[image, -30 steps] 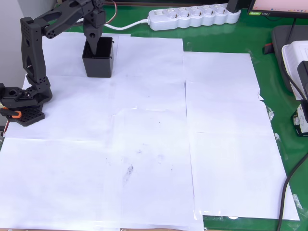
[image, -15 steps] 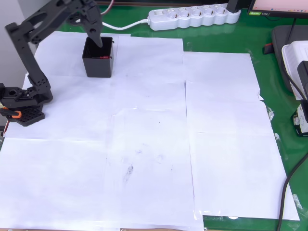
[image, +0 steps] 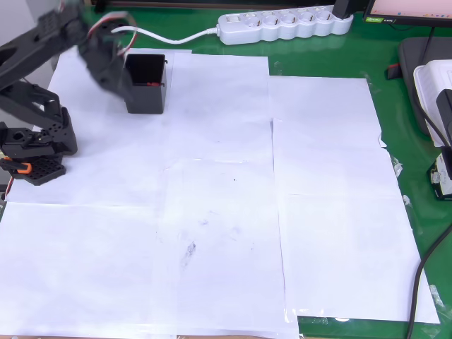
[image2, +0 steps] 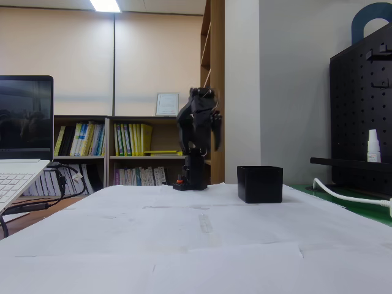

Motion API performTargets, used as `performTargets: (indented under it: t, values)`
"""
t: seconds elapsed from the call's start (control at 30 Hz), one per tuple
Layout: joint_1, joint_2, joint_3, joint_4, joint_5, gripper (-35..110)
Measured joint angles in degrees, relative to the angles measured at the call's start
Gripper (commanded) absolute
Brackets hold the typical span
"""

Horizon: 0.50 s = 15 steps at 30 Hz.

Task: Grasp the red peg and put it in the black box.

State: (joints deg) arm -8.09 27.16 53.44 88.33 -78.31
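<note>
The black box [image: 146,85] stands on the white paper at the upper left of the overhead view, and at right of centre as the black box [image2: 260,184] in the fixed view. A small red speck, the red peg [image: 150,84], lies inside it near the front wall. My gripper [image: 107,70] is a motion-blurred dark shape just left of the box and clear of it. The blur hides how its jaws stand, and I see nothing held. The arm [image2: 197,131] stands folded above its base, left of the box in the fixed view.
The robot base [image: 32,152] sits at the left edge. A white power strip [image: 282,25] and its cable lie along the back. White paper sheets [image: 233,198] cover the green mat. Devices and cables [image: 431,92] crowd the right edge. A laptop [image2: 21,153] is at the left.
The gripper rose out of the black box and swung left and back towards the base. The red peg came into sight inside the box once the gripper left.
</note>
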Motion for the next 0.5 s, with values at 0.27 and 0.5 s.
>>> performTargets:
  t: [0.27, 0.5]
  values:
    - [1.6, -22.1, -24.2, -1.3, -4.2, 0]
    - [4.9, -31.2, -40.5, -7.3, -6.2, 0]
